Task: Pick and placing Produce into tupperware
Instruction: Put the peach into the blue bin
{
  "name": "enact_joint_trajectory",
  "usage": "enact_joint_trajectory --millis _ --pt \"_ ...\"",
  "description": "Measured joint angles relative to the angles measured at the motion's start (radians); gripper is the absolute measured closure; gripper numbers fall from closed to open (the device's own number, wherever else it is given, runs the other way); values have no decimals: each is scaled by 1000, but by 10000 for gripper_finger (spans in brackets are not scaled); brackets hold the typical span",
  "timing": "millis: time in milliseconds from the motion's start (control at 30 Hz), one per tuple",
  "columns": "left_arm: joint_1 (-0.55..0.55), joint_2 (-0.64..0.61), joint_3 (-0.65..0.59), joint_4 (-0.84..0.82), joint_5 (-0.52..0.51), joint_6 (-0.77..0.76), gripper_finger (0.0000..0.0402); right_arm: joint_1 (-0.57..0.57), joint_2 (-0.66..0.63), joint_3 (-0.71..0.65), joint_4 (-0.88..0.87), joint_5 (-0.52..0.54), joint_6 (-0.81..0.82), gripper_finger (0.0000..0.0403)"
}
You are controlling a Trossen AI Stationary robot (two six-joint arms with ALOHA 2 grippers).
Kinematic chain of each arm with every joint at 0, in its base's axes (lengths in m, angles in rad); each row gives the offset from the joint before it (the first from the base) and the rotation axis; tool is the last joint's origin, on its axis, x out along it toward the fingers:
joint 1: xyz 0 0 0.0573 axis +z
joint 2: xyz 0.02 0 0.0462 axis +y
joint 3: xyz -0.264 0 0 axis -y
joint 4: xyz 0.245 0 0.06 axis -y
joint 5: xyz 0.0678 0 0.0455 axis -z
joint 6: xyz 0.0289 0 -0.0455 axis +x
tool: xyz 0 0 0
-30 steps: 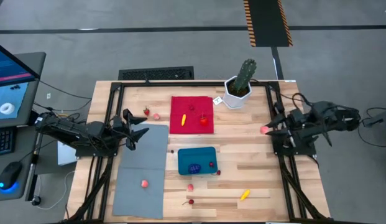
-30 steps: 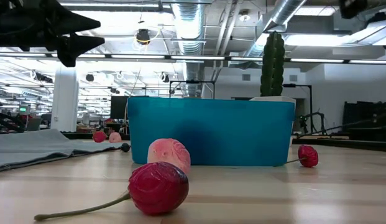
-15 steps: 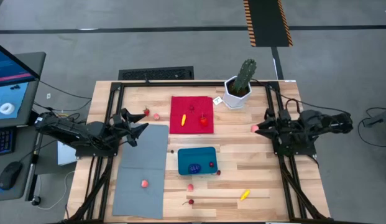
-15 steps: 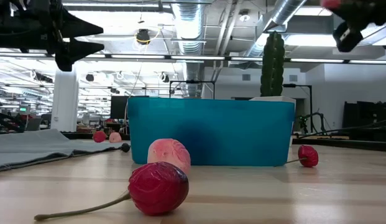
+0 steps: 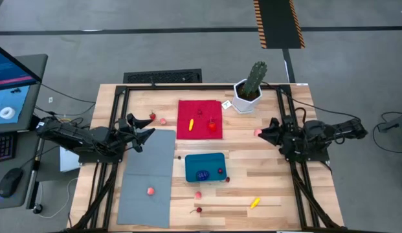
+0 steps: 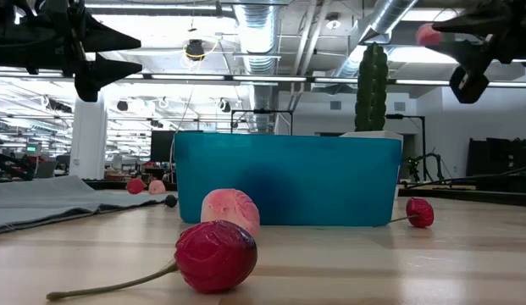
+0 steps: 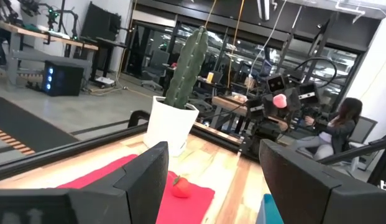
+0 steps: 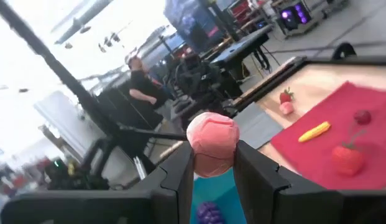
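Right gripper (image 5: 259, 133) – jaws pinching pink piece (image 5: 257, 133) – shifts leftward from right edge toward tupperware (image 5: 205, 167) at centre; drop likely next. Left gripper (image 5: 147, 125) waits, jaws spread.

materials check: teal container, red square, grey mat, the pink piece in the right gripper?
Teal container: looks like moulded plastic, smooth opaque walls, rounded corners.
Red square: probably cloth, flat and matte.
Grey mat: likely fabric or felt; its edge ripples in the low view.
Pink piece in the right gripper: matte, seamed surface, rubber or soft plastic; unclear.
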Motion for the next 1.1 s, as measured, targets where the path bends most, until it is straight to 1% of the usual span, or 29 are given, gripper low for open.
enact_joint_trajectory --millis 100,300,367,433,533,667,833,967,1100 --pt "0 0 0 3 0 -1 159 0 0 -4 -6 32 93 275" --pt "0 0 0 -2 0 -41 159 0 0 -4 -5 55 245 274" --pt "0 0 0 -3 0 -41 159 0 0 -4 -5 68 265 274" --pt "0 0 0 -3 -5 -41 159 0 0 -4 -5 77 249 274" --pt "0 0 0 -3 -8 -39 159 0 0 -4 -18 76 140 274" --pt "0 0 0 -6 -9 8 159 0 0 -4 -49 76 -68 274" --pt "0 0 0 -15 -9 34 159 0 43 -4 -47 79 -304 274" --pt "0 0 0 -30 -10 36 159 1 105 -4 -47 119 -472 274" --pt "0 0 0 -39 -10 36 159 1 190 -4 -38 182 -585 277"
